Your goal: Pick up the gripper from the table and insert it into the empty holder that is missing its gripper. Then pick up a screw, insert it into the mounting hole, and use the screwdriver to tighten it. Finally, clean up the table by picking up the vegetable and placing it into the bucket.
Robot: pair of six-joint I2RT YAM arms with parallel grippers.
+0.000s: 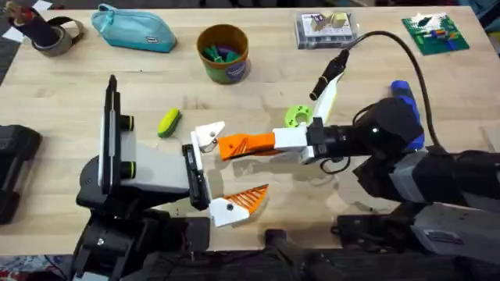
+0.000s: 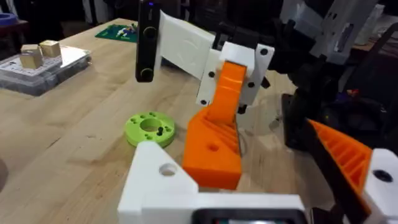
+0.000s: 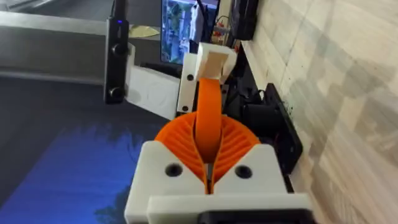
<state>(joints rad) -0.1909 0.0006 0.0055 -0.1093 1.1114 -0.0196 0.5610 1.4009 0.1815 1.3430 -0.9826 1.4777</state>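
Orange finger [image 1: 246,144] clamped in right claw [image 1: 269,144], tip at the holder [image 1: 207,137] | left claw [image 1: 205,176] spread wide, one mount empty | judgement: align square, push straight home | vegetable [image 1: 169,122] on desk [image 1: 258,94], untouched.

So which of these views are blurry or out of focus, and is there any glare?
Overhead: the right arm close under the camera is dark and blurred, while the table and the yellow cup stay sharp. Left wrist: the white mount and orange piece nearest the lens are soft. Right wrist: a bright screen glares behind, and the blue surface below is blurred.
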